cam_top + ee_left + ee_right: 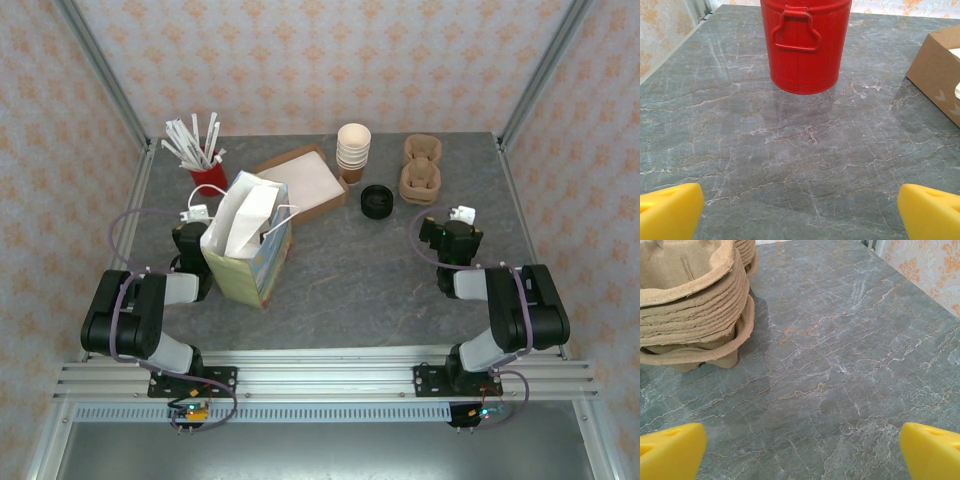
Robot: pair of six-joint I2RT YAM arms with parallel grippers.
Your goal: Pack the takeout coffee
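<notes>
Left gripper (800, 212): we see its jaws spread wide with nothing between them, yellow tips low over the bare table (790, 150), facing the red bucket (805, 45)
Right gripper (800, 452): also wide apart and empty, pointed at bare table to the right of the pulp carriers (690, 305)
Paper bag (248, 245): stands upright with its mouth open, just beside the left arm
Black lids (376, 201): a short dark pile beyond the bag, near the middle of the table
Takeout coffee: we cannot pick out a lidded cup; the nearest match is a brown cup (350, 177) at the foot of the cream cup stack (354, 145), just beside the black lids and well apart from both grippers
Cardboard box (303, 183): lies between the bucket and the cups
Risk, bag: we judge the bag light and floppy, so a swing of the left arm could tip it or fold its mouth shut
Risk, cups: a reach for the brown cup could knock the tall stack over, and too hard a squeeze would crush thin paper
Top view adds: the bag, cups, lids and white sticks (195, 140) in the bucket, all laid out together
Left wrist view adds: the bucket's moulded handle and the box's brown side wall, close up
Right wrist view adds: the ridged layers of the nested carriers, which from above read as one lump
</notes>
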